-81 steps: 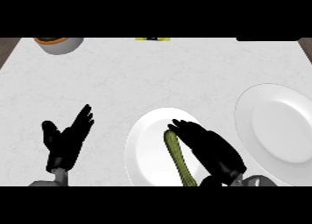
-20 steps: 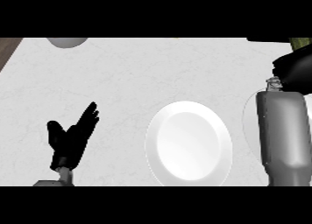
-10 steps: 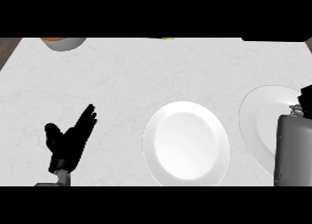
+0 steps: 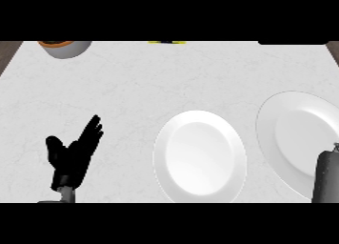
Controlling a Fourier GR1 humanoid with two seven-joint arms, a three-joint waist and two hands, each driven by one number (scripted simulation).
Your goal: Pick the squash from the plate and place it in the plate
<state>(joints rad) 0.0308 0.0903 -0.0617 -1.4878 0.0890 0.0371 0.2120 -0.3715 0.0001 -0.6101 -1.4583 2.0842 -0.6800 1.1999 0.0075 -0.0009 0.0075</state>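
Two white plates lie on the counter. The nearer plate (image 4: 200,156) sits at centre right and is bare. The larger plate (image 4: 299,128) lies at the right edge, and its visible part is also bare. No squash shows anywhere in the view. My left hand (image 4: 72,155) rests open at the lower left, fingers up, apart from both plates. The grey right forearm (image 4: 332,178) shows at the lower right corner over the larger plate's near rim; the hand itself is almost out of the picture, only a black sliver showing at the right edge.
A grey bowl (image 4: 64,47) with something orange inside stands at the far left corner. A small yellow and black object (image 4: 165,42) sits at the far edge. Dark wood (image 4: 0,59) borders the white counter on the left and right.
The squash seen on the nearer plate under my right hand four seconds ago is gone. The right arm has drawn back toward the lower right and its hand has almost left the view. The left hand stays put.
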